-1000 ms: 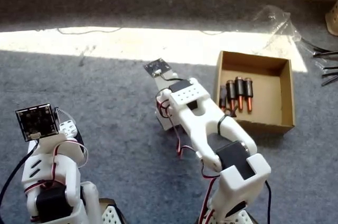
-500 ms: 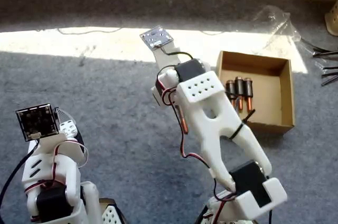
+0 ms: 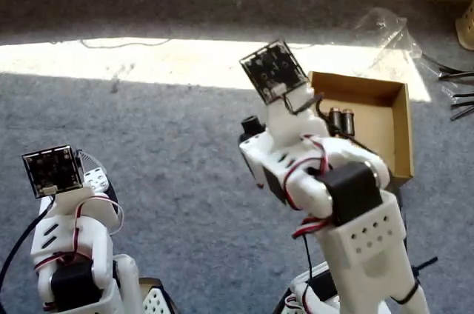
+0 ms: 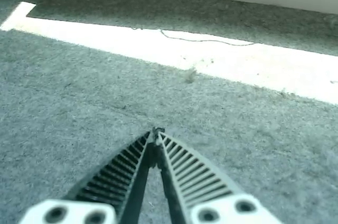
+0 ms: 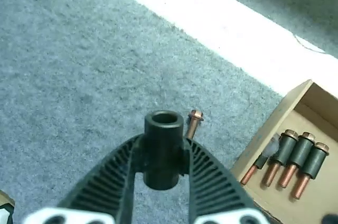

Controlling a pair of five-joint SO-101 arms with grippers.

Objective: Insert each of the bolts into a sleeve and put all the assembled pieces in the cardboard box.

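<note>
My right gripper (image 5: 163, 142) is shut on a black sleeve (image 5: 163, 129), held upright above the grey carpet with its bore facing the camera. A loose copper bolt (image 5: 194, 122) lies on the carpet just beyond it. The cardboard box (image 5: 293, 103) stands to the side of the bolt and holds three assembled pieces (image 5: 299, 150) side by side, plus another copper bolt end (image 5: 249, 174). In the high view the right arm (image 3: 326, 181) is raised beside the box (image 3: 396, 129). My left gripper (image 4: 156, 132) is shut on nothing, well above bare carpet.
A bright sunlit strip (image 3: 148, 62) crosses the carpet behind both arms. Clear plastic wrap (image 3: 381, 29) and dark tools (image 3: 455, 92) lie at the far right. The left arm (image 3: 70, 232) stands at the near left.
The right arm has risen from low over the carpet left of the box and drawn back and up, its wrist camera now beside the box. The left arm has not moved.
</note>
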